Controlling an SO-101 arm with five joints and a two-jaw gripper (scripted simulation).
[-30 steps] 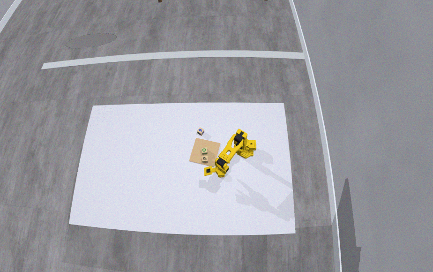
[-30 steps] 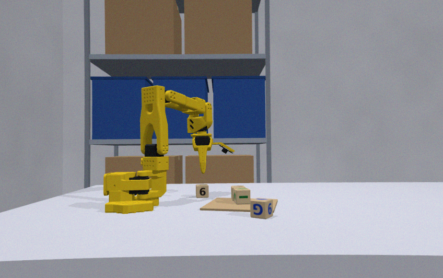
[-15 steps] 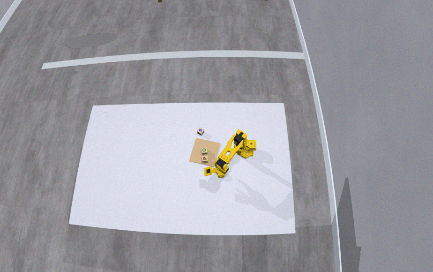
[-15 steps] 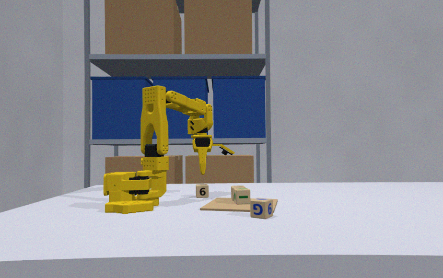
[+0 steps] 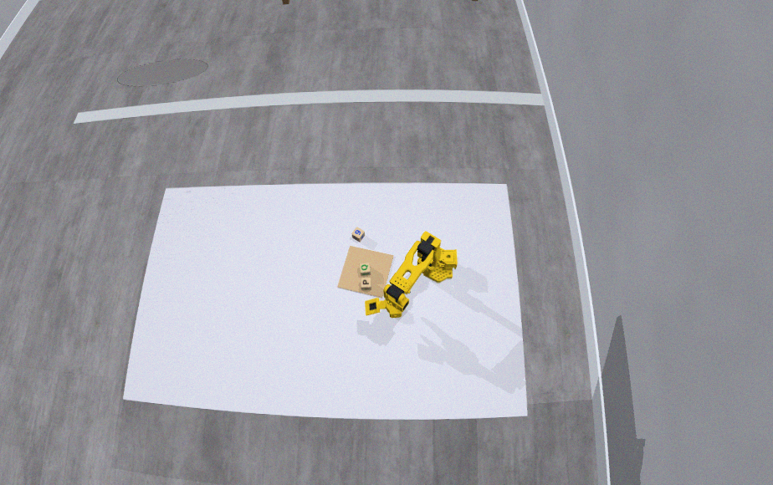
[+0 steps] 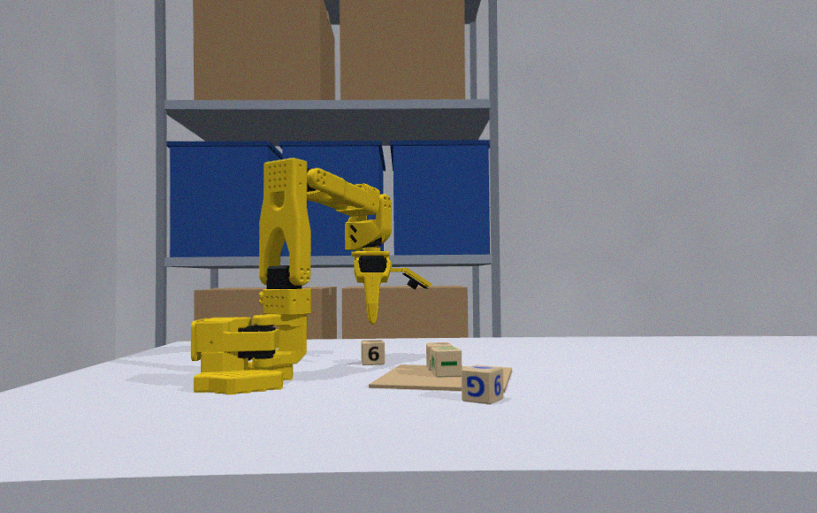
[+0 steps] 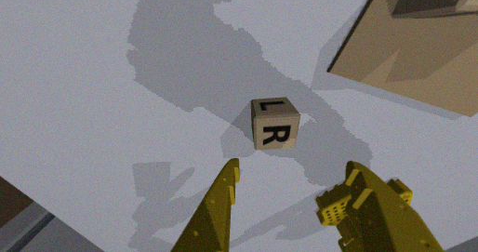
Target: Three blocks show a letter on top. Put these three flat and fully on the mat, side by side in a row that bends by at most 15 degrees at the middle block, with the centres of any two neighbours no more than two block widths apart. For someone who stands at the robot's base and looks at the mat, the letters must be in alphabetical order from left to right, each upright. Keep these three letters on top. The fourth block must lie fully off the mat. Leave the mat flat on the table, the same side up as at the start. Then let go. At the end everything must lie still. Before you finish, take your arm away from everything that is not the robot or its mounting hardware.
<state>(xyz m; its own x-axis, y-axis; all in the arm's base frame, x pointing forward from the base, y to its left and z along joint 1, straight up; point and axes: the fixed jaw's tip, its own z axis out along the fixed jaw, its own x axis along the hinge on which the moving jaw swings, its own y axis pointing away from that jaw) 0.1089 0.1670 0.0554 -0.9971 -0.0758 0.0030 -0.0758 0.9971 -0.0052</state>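
Blk w/ green Q on top (image 5: 365, 269) (image 6: 446, 361), on mat (image 5: 348, 280) (image 6: 399, 377) nr blk w/ black P on top (image 5: 366, 283). Off mat: blk w/ blue G + 9 on sides (image 5: 357, 234) (image 6: 482, 385); blk w/ black R on top, L + 6 on sides (image 6: 372, 353) (image 7: 276, 126).
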